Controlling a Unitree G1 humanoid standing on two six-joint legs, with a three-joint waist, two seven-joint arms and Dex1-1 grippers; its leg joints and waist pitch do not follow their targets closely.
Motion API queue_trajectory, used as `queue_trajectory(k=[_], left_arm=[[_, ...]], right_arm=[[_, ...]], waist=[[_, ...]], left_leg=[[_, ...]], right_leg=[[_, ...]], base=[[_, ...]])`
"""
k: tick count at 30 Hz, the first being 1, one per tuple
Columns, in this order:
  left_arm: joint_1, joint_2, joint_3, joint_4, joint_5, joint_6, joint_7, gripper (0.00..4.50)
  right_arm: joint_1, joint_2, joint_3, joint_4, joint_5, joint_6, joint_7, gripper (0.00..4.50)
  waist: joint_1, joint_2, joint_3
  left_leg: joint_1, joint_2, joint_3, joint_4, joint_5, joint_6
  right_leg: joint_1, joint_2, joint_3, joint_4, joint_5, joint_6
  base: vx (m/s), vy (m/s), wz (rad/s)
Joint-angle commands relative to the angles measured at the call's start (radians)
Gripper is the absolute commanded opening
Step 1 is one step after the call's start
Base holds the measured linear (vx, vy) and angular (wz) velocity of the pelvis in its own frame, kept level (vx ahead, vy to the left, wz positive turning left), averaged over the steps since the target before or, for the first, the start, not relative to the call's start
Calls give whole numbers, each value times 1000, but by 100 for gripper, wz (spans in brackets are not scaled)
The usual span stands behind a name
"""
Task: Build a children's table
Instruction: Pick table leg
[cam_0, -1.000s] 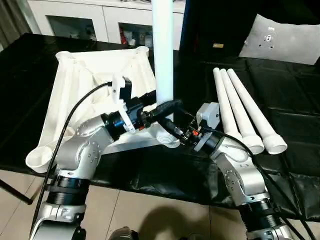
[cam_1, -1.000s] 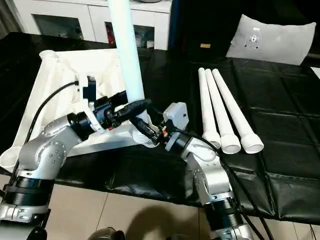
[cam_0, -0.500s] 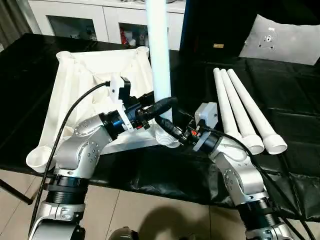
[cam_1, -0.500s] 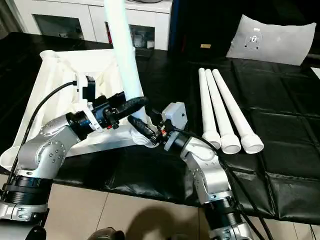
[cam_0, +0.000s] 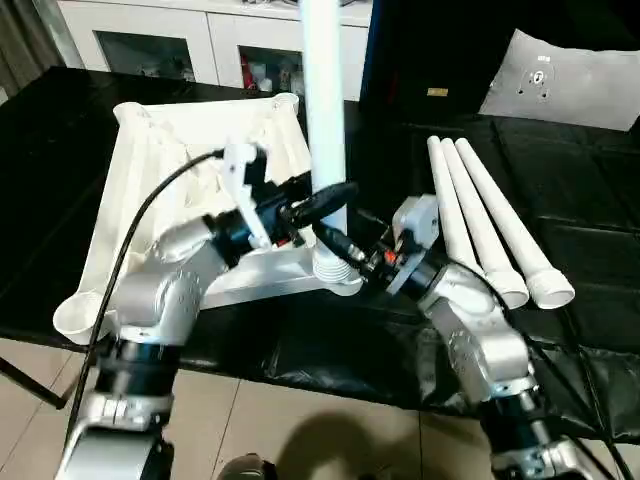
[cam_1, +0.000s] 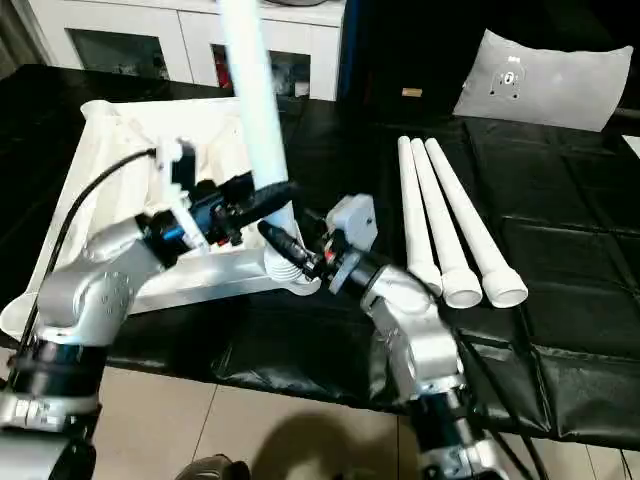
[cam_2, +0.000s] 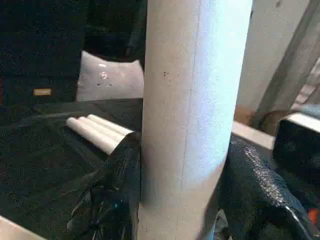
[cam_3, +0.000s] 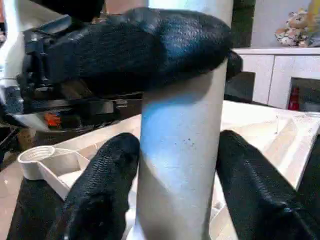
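A black sheet-covered tabletop (cam_0: 560, 330) fronts white glass-doored cabinets (cam_0: 190, 45); no writing is legible. The white table top (cam_0: 150, 190) lies underside-up at left. One leg (cam_0: 322, 110) stands upright in its near right socket, clamped by the left claw (cam_0: 325, 197) and, lower, the right claw (cam_0: 335, 243). Three spare legs (cam_0: 490, 220) lie at right.

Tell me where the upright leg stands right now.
The upright leg stands in the tabletop's near right corner socket, left of three loose legs, gripped by the left gripper and right gripper.
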Motion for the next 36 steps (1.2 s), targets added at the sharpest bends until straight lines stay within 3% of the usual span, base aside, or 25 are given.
queue_trajectory(k=[1, 2, 3, 5, 8, 11, 15, 19, 28, 32, 36], left_arm=[[-18, 15, 9, -8, 9, 26, 12, 190], [-22, 18, 12, -9, 2, 31, 5, 189], [-28, 19, 24, -13, -24, 44, -12, 189], [-32, 22, 31, -15, -40, 53, -23, 189], [-47, 32, 56, -25, -124, 148, -49, 189], [-59, 33, 75, -27, -182, 214, -62, 189], [-71, 30, 97, -27, -233, 276, -71, 189], [-82, 23, 123, -25, -287, 315, -67, 189], [-93, 28, 131, -37, -321, 350, -79, 189], [-79, 68, 71, -65, -269, 318, -130, 189], [-71, 101, -12, -104, -202, 259, -194, 189]], right_arm=[[-17, -21, -26, -71, 63, 66, 25, 295], [-24, -26, -38, -86, 90, 105, 20, 296], [-44, -61, -50, -110, 109, 243, -13, 301], [-59, -97, -47, -128, 108, 324, -18, 318], [-103, -168, -96, -168, 232, 481, 25, 341], [-129, -209, -115, -170, 284, 573, 40, 375], [-138, -242, -144, -190, 389, 685, 71, 375], [-145, -250, -165, -215, 436, 761, 71, 375], [-147, -274, -144, -227, 443, 785, 82, 375], [-146, -290, -123, -228, 426, 764, 118, 375], [-138, -328, -45, -227, 343, 671, 199, 375]], waist=[[1, 1, -80], [2, 3, -80], [3, 4, -81], [3, 1, -81], [9, 1, -82], [9, 1, -81], [11, -1, -83], [14, -3, -82], [24, -5, -83], [29, -4, -83], [32, -3, -82]], left_leg=[[19, 87, -24, -71, -104, 63], [19, 87, -25, -70, -97, 67], [19, 87, -25, -70, -94, 68], [20, 85, -25, -70, -78, 61], [21, 82, -22, -66, -92, 52], [21, 81, -21, -64, -89, 46], [19, 80, -21, -63, -81, 50], [18, 81, -21, -63, -75, 48], [19, 81, -19, -63, -66, 30], [21, 84, -21, -65, -70, 32], [22, 86, -20, -66, -81, 20]], right_leg=[[52, -94, 52, -70, 3, -258], [52, -95, 52, -69, 12, -259], [52, -95, 51, -68, 15, -260], [53, -91, 50, -68, 16, -264], [54, -96, 51, -70, -9, -268], [52, -92, 49, -70, -15, -275], [55, -94, 49, -70, -9, -279], [54, -95, 48, -71, -17, -274], [53, -95, 49, -72, -35, -255], [51, -94, 49, -72, -39, -241], [50, -95, 50, -73, -55, -226]], base=[[0, 0, 0], [0, 0, 0], [0, 0, 0], [0, 0, 0], [0, 0, 0], [0, 0, 0], [0, 0, 0], [0, 0, 0], [0, 0, 0], [0, 0, 0], [0, 0, 0]])
